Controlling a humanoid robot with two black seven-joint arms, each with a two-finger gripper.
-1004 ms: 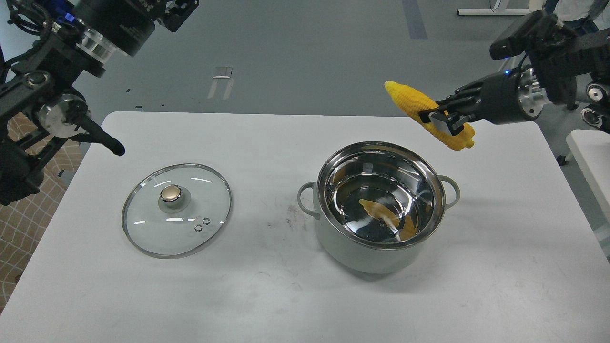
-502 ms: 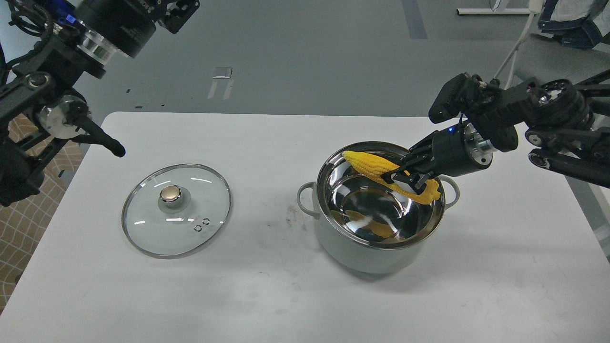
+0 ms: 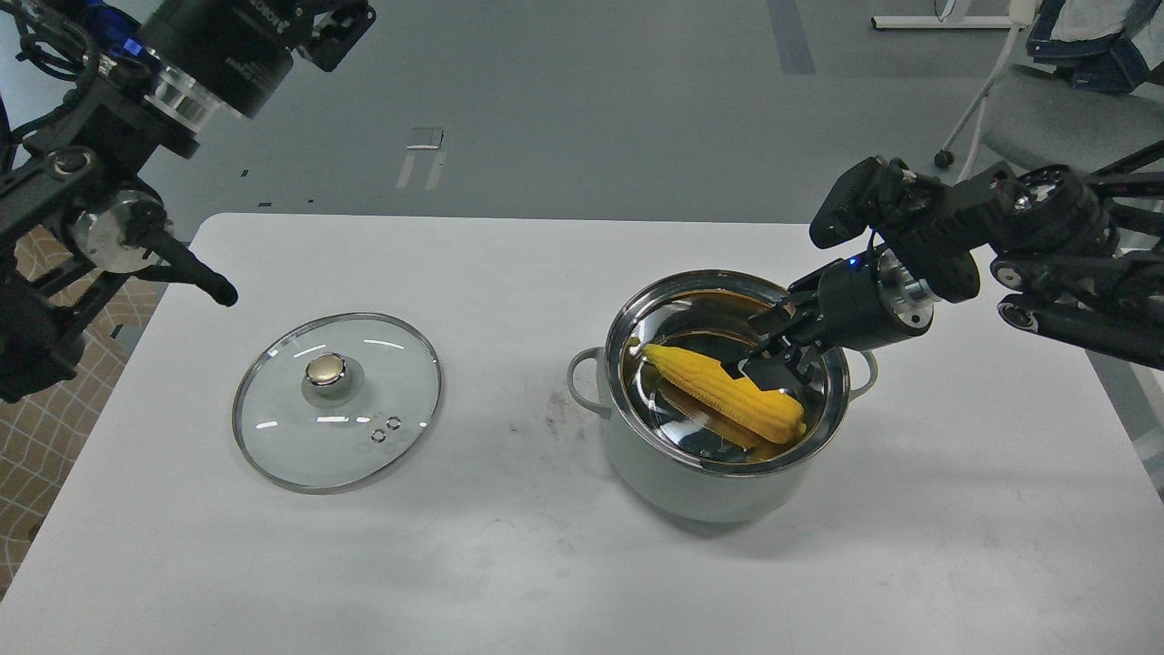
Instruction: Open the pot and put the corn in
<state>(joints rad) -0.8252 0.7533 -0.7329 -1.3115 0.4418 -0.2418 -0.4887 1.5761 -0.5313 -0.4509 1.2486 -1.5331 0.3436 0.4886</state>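
The pale grey-green pot (image 3: 700, 487) stands open on the white table, right of centre, its steel inside showing. The yellow corn (image 3: 723, 393) lies inside the pot, slanting from upper left to lower right. My right gripper (image 3: 762, 346) reaches over the pot's right rim, just above the corn. Its fingers stand apart, and the lower one is at the corn's upper edge. My left gripper (image 3: 341, 27) is high at the top left, far from the pot and partly cut off by the frame edge. Its fingers cannot be told apart.
The round glass lid with gold knob (image 3: 337, 400) lies flat on the table (image 3: 509, 564), left of the pot. A dark pointed part of my left arm (image 3: 205, 277) hangs above the table's left edge. A chair (image 3: 1046, 118) stands beyond the table's far right.
My right gripper carried the corn down from above the pot's right side into the pot. The corn now lies lower inside, and the fingers have spread. My left arm has barely moved.
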